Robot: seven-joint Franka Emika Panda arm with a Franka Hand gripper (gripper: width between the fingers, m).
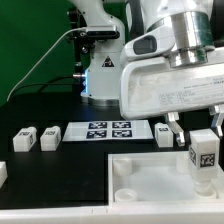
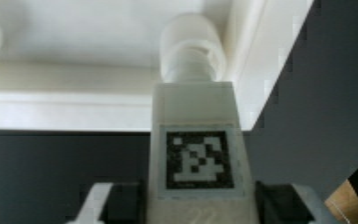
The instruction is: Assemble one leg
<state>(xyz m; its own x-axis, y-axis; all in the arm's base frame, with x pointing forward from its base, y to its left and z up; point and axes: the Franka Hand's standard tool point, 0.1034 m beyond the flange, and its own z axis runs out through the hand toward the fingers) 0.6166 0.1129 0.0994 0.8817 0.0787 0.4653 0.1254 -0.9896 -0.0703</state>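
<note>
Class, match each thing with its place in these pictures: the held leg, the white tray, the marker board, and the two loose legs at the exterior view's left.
Column one:
1. leg
2. tray
3. marker board
4. two loose legs

Column two:
A. flat on the dark table, behind the tray
B. clamped upright in the gripper
C. on the table, toward the exterior view's left of the marker board
D. at the front of the exterior view, below the held leg

Pairs: 1-B, 2-D, 3-A, 4-C
</note>
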